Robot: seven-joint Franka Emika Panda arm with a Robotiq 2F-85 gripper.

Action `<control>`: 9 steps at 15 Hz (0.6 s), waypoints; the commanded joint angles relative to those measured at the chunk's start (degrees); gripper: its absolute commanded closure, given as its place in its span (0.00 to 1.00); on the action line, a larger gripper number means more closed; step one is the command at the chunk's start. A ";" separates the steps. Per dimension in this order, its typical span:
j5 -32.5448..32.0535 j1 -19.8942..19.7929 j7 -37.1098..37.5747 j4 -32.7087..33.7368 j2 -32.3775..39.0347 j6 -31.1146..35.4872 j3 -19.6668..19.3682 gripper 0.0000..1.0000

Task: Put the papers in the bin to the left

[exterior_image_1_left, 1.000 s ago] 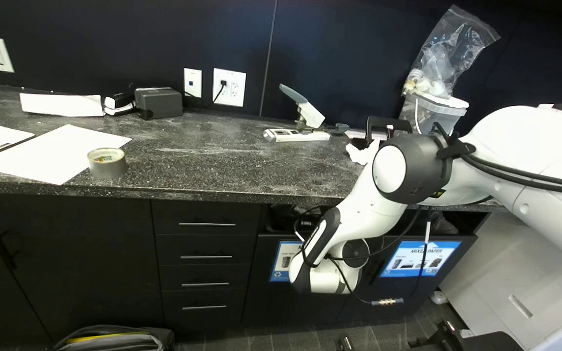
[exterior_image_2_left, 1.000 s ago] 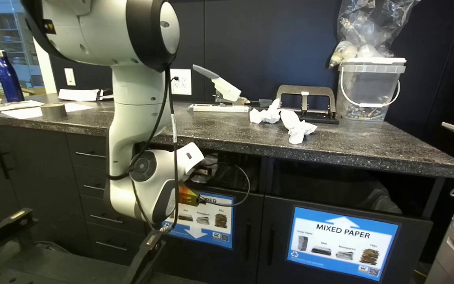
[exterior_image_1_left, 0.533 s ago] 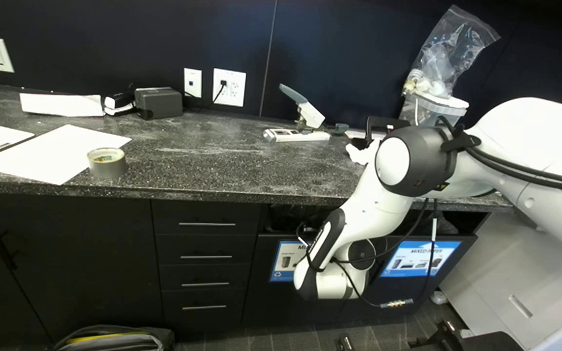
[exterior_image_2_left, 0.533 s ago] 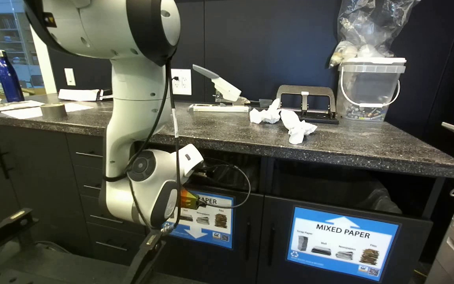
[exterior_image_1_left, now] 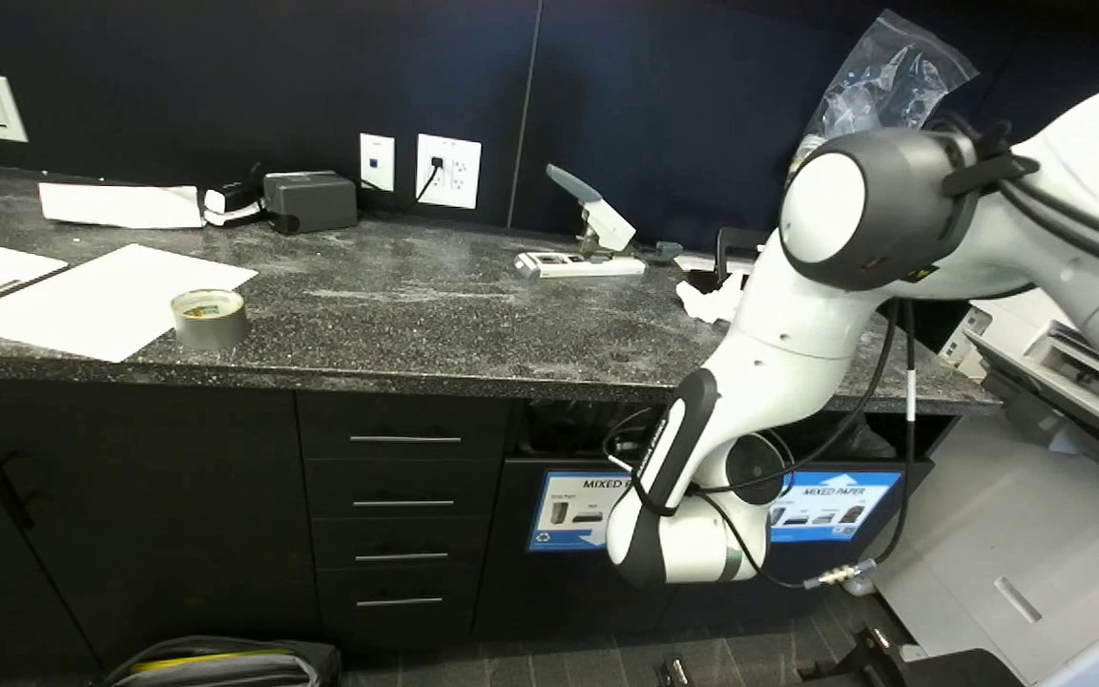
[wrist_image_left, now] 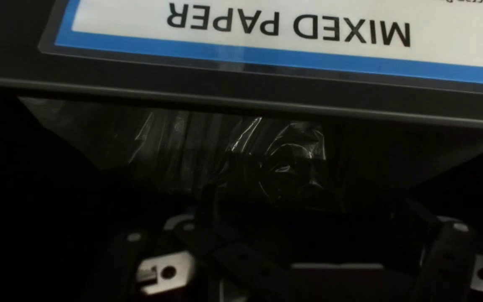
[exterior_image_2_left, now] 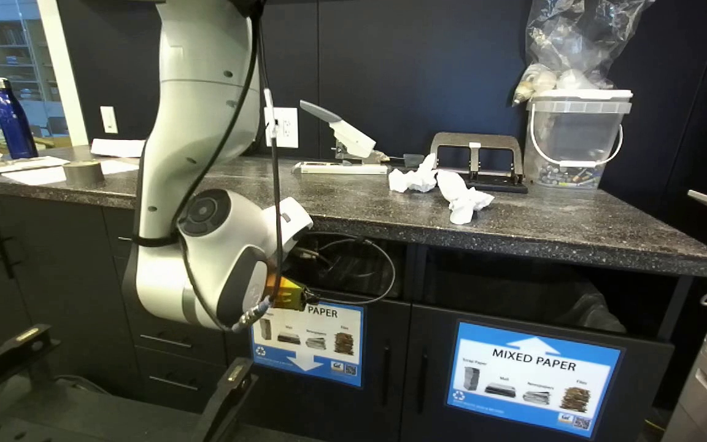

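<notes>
Two crumpled white paper scraps (exterior_image_2_left: 463,199) with ragged folds lie side by side on the right of the dark, speckled, stone-like table (exterior_image_2_left: 605,227), just nearer than a black metal hole punch (exterior_image_2_left: 475,159). Below, one white-and-black jointed robot arm (exterior_image_2_left: 212,264) is bent at the left-hand black cabinet-built bin (exterior_image_2_left: 384,313), partly covering its blue-and-white printed sign (exterior_image_2_left: 313,350). In the wrist view, the end effector (wrist_image_left: 312,209), two metal-faced fingers (wrist_image_left: 168,272) standing wide apart, faces wrinkled, glossy plastic film (wrist_image_left: 241,138); the fingertips are lost in darkness. In both exterior views the end effector is hard to make out; in an exterior view the arm hides part of the scraps (exterior_image_1_left: 702,301).
</notes>
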 commanded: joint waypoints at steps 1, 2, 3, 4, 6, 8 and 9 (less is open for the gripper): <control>-0.34 1.31 -2.11 -14.02 -12.90 -5.11 -1.22 0.00; -0.40 1.42 -2.61 -16.89 -16.13 -7.17 -1.28 0.00; -0.39 1.72 -3.40 -19.74 -18.90 -9.56 -1.55 0.00; -0.47 2.02 -4.33 -21.93 -21.80 -12.44 -1.94 0.00; -0.35 2.56 -6.05 -25.29 -27.79 -19.42 -2.87 0.00; -0.75 3.23 -8.06 -27.10 -33.98 -28.60 -4.39 0.00; -0.89 3.66 -9.01 -27.92 -37.17 -33.22 -5.27 0.00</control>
